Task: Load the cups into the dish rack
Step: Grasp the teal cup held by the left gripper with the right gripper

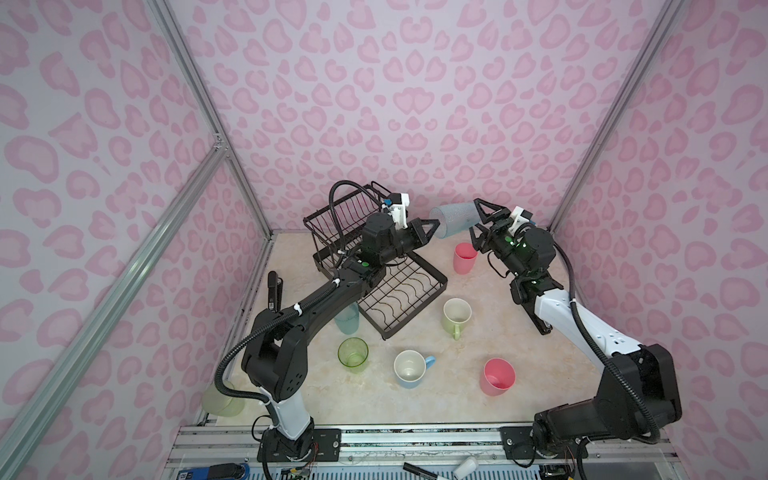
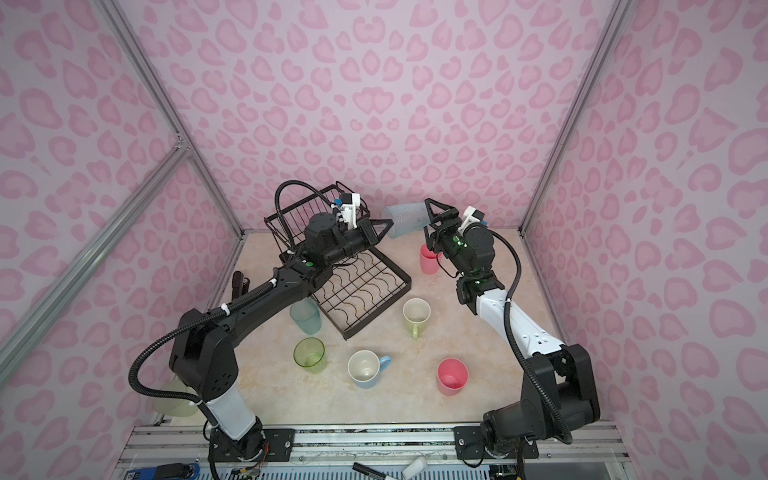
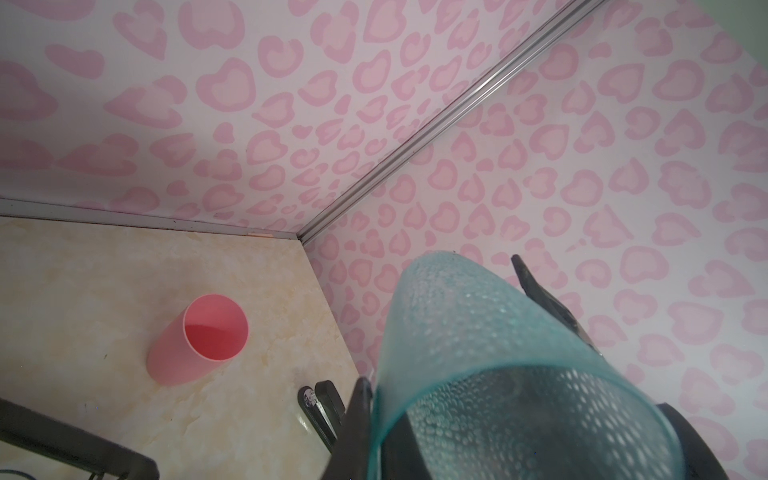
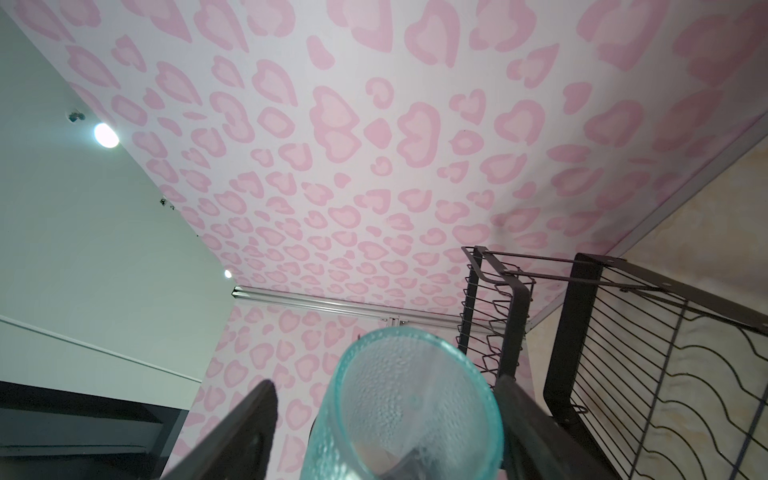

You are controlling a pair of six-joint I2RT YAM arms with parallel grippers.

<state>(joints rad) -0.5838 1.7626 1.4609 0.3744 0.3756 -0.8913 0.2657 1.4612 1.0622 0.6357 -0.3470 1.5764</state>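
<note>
A frosted blue-grey tumbler (image 1: pixel 453 220) (image 2: pixel 405 218) hangs on its side in the air, to the right of the dish rack's upper basket (image 1: pixel 345 216). My left gripper (image 1: pixel 432 229) (image 3: pixel 384 401) is shut on its rim, one finger inside the wall and one outside. My right gripper (image 1: pixel 474 217) (image 4: pixel 386 384) stands open around the tumbler's (image 4: pixel 415 407) other end, with a gap on one side. The rack's lower tray (image 1: pixel 399 291) (image 2: pixel 361 291) is bare. On the table stand two pink cups (image 1: pixel 465 257) (image 1: pixel 497 376), a lime mug (image 1: pixel 456 316), a light-blue mug (image 1: pixel 411 369) and a green tumbler (image 1: pixel 353 353).
Another blue-grey tumbler (image 1: pixel 347 320) stands half under my left arm beside the tray. A pale green tumbler (image 1: pixel 222 401) sits at the front left corner behind the arm's base. A black tool (image 1: pixel 274 286) leans at the left wall. A marker (image 1: pixel 419 469) lies on the front rail.
</note>
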